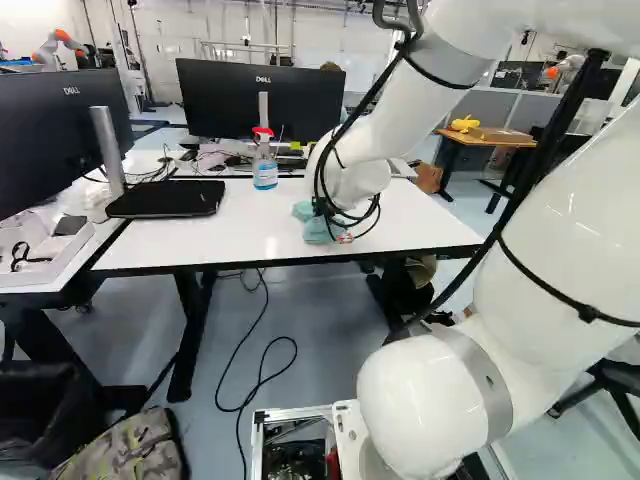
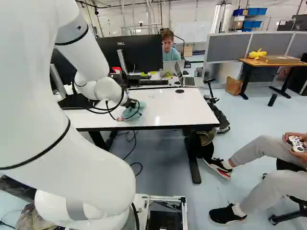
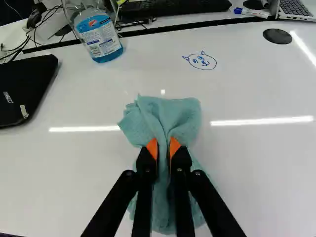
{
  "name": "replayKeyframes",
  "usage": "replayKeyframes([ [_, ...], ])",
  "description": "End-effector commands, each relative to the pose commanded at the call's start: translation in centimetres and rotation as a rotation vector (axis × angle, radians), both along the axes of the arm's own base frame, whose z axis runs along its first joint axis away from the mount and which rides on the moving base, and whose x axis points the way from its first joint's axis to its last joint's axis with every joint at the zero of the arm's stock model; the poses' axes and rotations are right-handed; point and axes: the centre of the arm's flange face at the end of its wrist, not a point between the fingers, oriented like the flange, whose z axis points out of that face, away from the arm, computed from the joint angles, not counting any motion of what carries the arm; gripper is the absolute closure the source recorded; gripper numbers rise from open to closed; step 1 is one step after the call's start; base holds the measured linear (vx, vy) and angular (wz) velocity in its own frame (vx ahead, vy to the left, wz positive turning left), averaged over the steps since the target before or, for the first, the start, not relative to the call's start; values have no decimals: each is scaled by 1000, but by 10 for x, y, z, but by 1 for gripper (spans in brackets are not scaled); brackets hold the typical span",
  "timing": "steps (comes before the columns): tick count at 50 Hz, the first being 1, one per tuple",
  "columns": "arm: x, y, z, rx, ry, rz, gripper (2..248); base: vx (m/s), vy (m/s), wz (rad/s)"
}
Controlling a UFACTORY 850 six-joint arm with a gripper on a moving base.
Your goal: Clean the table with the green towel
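Note:
In the right base view my gripper (image 2: 130, 103) points down at the green towel (image 2: 130, 113) near the front edge of the white table (image 2: 168, 108). The wrist view shows the gripper (image 3: 163, 148) shut on a pinched fold of the towel (image 3: 170, 116), orange pads on both sides. The cloth spreads ahead of the fingers and beneath them on the tabletop (image 3: 247, 163). A small blue face drawing (image 3: 201, 60) marks the table ahead of the towel.
A spray bottle with blue liquid (image 1: 265, 165) stands beyond the towel; a closed black laptop (image 1: 168, 198) lies beside it. Monitors (image 1: 262, 98) and an open laptop (image 2: 189, 80) are farther back. A seated person is right of the table in the right base view. Another robot (image 1: 58, 48) stands far back.

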Motion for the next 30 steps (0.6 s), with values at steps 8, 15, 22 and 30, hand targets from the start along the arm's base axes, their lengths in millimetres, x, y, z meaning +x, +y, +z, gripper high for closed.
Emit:
replayKeyframes([
  [8,0,0,1,0,-3,0,202,0,0,0],
  [15,-1,-5,7,3,-17,-13,202,0,0,0],
  [22,3,-15,14,5,-35,-37,202,0,0,0],
  [30,9,-27,24,7,-56,-69,202,0,0,0],
])
